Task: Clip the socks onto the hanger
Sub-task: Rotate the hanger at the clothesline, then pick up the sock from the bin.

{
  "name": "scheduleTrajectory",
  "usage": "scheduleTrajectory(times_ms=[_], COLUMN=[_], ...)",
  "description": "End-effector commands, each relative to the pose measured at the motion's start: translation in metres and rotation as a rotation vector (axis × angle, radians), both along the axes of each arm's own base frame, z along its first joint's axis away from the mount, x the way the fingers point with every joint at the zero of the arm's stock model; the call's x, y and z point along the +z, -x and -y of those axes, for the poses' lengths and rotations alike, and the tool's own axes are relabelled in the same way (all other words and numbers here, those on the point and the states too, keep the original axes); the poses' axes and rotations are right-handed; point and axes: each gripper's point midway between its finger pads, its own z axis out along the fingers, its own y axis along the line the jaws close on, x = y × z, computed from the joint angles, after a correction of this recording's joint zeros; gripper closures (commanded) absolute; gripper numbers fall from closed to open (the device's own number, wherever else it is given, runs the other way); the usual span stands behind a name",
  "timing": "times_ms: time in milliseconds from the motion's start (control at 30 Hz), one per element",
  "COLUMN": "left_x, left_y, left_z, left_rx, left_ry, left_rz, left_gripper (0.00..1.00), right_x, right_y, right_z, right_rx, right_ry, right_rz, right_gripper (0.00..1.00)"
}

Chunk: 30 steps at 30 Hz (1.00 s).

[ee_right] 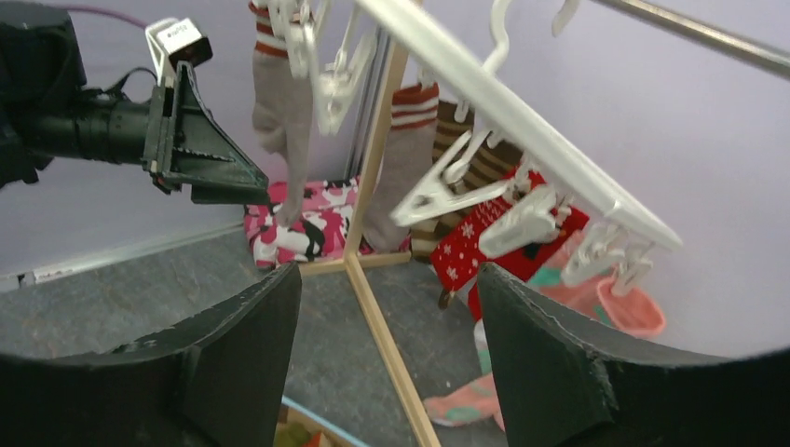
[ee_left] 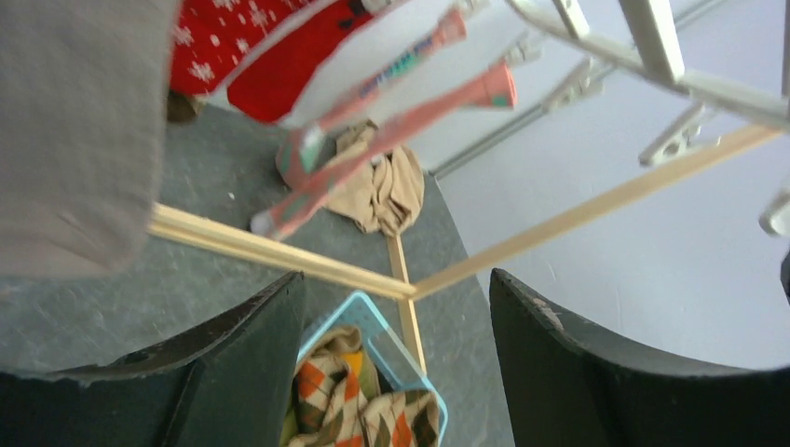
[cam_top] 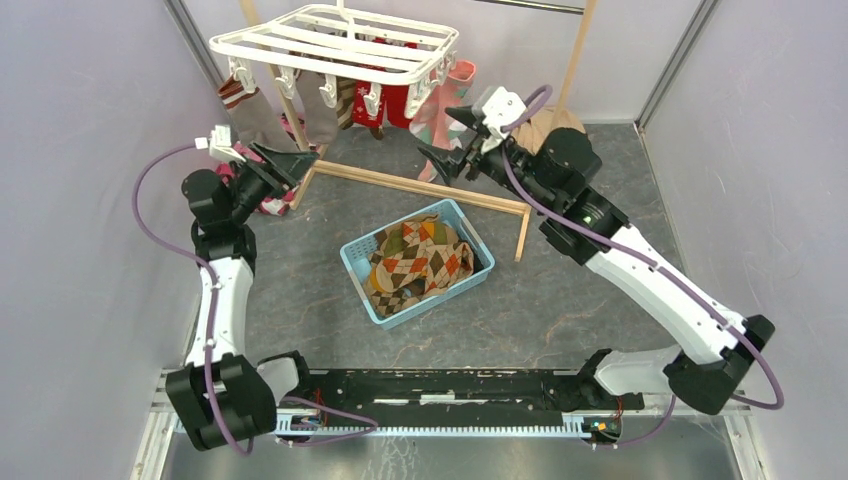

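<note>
Socks (cam_top: 415, 260) sat in neither grip: the left gripper (cam_top: 293, 168) and right gripper (cam_top: 445, 138) hung wide open and empty near the hanger (cam_top: 320, 60), where clipped socks (cam_top: 255, 115) dangled. The argyle ones lay in the blue basket (cam_top: 358, 285), seemingly the next pick, demanding a reach down.

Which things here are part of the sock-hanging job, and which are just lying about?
Part of the job: white hanger; clipped socks hanging from it; argyle socks in the blue basket.
Just lying about: pink camouflage garment; beige cloth.
</note>
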Motion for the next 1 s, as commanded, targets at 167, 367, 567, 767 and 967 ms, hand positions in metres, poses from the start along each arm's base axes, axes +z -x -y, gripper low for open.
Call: scheduleTrajectory(times_ms=[167, 367, 567, 767, 967], left_x=[-0.048, -0.072, -0.067, -0.061, -0.050], left_y=[0.051, 0.065, 0.067, 0.062, 0.051], left_z=[0.051, 0.065, 0.073, 0.074, 0.071], left_rx=[-0.182, -0.223, -0.236, -0.209, -0.149], left_ry=[-0.262, -0.167, -0.137, -0.119, -0.074], left_rz=[-0.075, -0.101, -0.069, -0.019, 0.028], left_gripper=[0.21, 0.21, 0.21, 0.21, 0.21], right_x=[-0.092, -0.162, -0.219, -0.276, -0.314], right_y=[0.017, 0.023, 0.027, 0.025, 0.006], right_z=[0.044, 0.055, 0.056, 0.053, 0.059], right_rx=[-0.040, -0.052, -0.042, -0.049, -0.168], right_ry=[0.123, 0.189, 0.233, 0.273, 0.352], right_rz=[-0.171, -0.325, -0.469, -0.636, -0.779], right_gripper=[0.09, 0.02, 0.02, 0.02, 0.06])
